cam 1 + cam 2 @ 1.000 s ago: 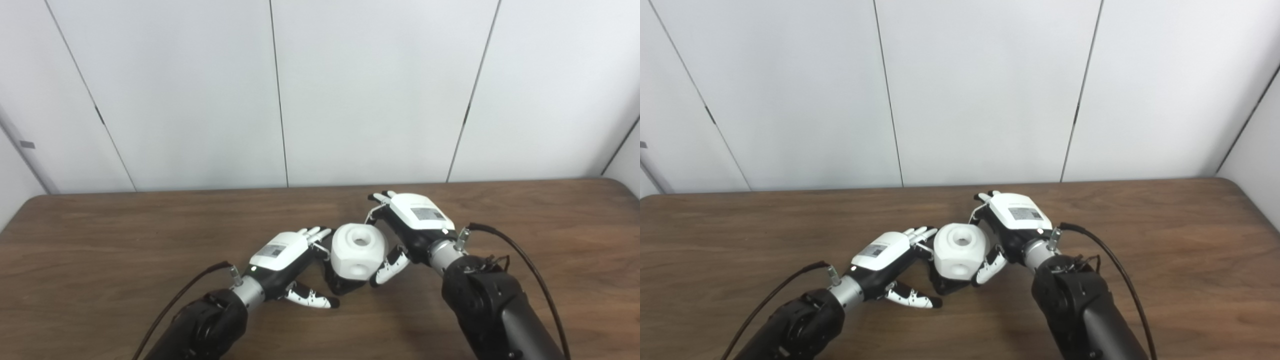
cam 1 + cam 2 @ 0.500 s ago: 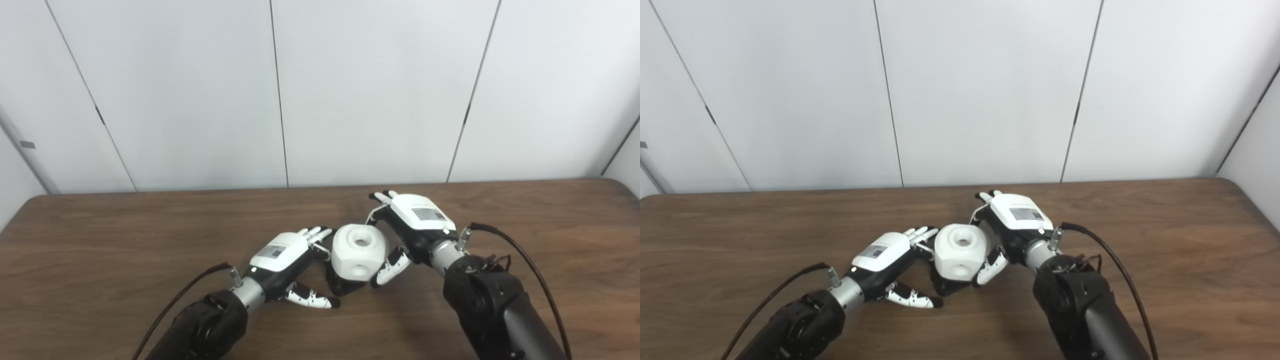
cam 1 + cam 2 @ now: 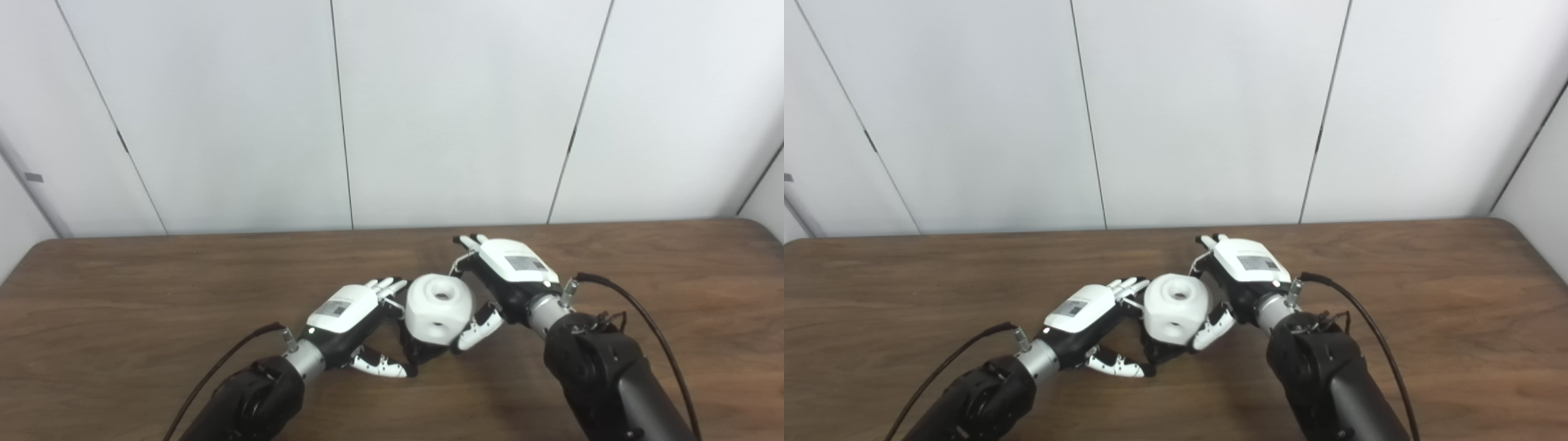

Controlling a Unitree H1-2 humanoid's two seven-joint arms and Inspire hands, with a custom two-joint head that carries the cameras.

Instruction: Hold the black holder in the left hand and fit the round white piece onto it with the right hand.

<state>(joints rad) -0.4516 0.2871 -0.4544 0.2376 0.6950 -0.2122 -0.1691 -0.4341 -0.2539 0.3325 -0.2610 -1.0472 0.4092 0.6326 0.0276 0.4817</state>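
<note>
Atop black holder [image 3: 422, 350], white piece [image 3: 439, 308] gripped by right robot hand [image 3: 497, 282]; labels unreadable.

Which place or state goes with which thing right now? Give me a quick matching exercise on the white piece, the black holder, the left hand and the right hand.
Things:
1. round white piece
2. black holder
3. left hand
4. right hand

Places or states:
A. mostly hidden beneath the white piece, low at the table
B. on the piece's right side, thumb against its lower front
C. between the two hands, a round hole facing up
D. on the piece's left side, thumb reaching toward the dark base

Pairs: 1-C, 2-A, 3-D, 4-B
</note>
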